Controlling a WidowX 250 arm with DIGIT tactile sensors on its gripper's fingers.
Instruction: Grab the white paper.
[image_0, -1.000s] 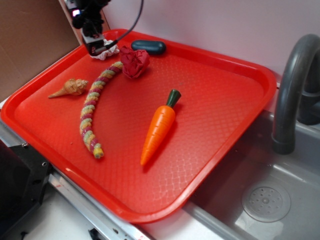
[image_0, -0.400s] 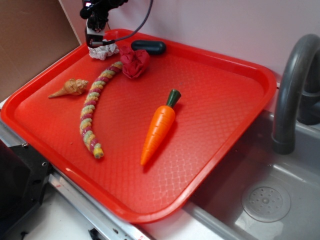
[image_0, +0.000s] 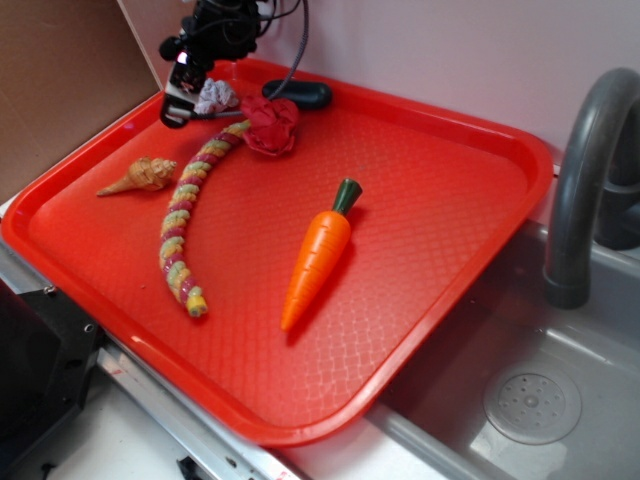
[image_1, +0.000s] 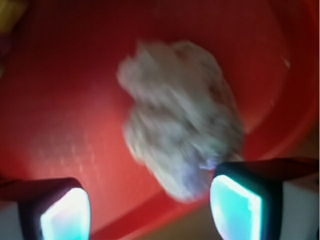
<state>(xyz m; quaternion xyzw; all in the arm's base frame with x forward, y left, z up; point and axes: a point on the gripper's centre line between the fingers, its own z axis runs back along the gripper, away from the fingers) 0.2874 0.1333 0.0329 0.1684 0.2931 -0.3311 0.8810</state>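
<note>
The white paper (image_0: 215, 97) is a small crumpled ball with grey creases, lying in the far left corner of the red tray (image_0: 440, 250). In the wrist view the white paper (image_1: 180, 125) fills the middle of the frame, and its lower edge reaches down beside the right fingertip (image_1: 235, 207). My gripper (image_0: 173, 106) hangs just left of the ball, tilted, over the tray's rim. In the wrist view the gripper (image_1: 150, 212) is open, with its fingers wide apart and the paper's lower edge showing between the tips.
A red crumpled paper ball (image_0: 270, 122) lies right of the white one. Behind them is a dark oblong object (image_0: 298, 93). A striped knitted rope (image_0: 185, 215), a shell (image_0: 140, 176) and a toy carrot (image_0: 320, 255) lie on the tray. A sink (image_0: 530, 400) and grey faucet (image_0: 580, 170) are at the right.
My gripper has moved to the left of the white paper and tilted. The ball, half covered before, is still partly hidden on its left side and lies where it was.
</note>
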